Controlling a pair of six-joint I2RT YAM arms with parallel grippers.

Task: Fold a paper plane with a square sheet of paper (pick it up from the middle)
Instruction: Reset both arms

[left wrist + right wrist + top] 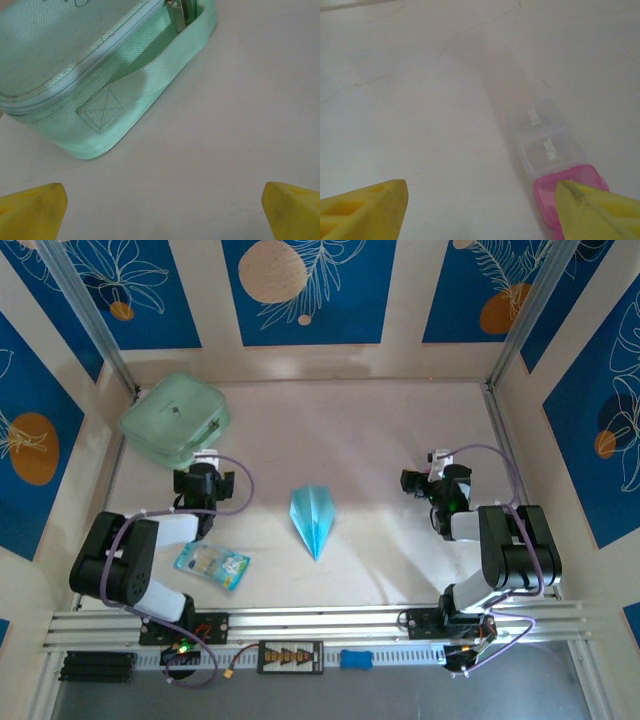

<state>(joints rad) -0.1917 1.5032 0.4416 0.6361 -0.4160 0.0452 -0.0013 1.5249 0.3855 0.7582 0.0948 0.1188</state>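
Left gripper [207,456] spread wide, empty, facing mint-green pouch [175,418] at far left; right gripper [413,481] unclenched, empty, clear-and-pink plastic piece [545,150] by one fingertip [592,212]. Paper plane [312,518] flat on table [380,440] between them, well apart from both; printed packet [212,563] near left.

The paper plane [314,520] is thin light-blue paper, crisply creased, with a faint sheen. The pouch [60,45] is mint-green woven cloth, coarse-grained, with a stitched webbing strap [150,85]. The bench [230,120] looks smooth, matt, off-white. The left gripper [162,210] has matt yellow plastic fingertips [35,210]. A small box [547,150] is clear glossy plastic, its near part translucent pink.
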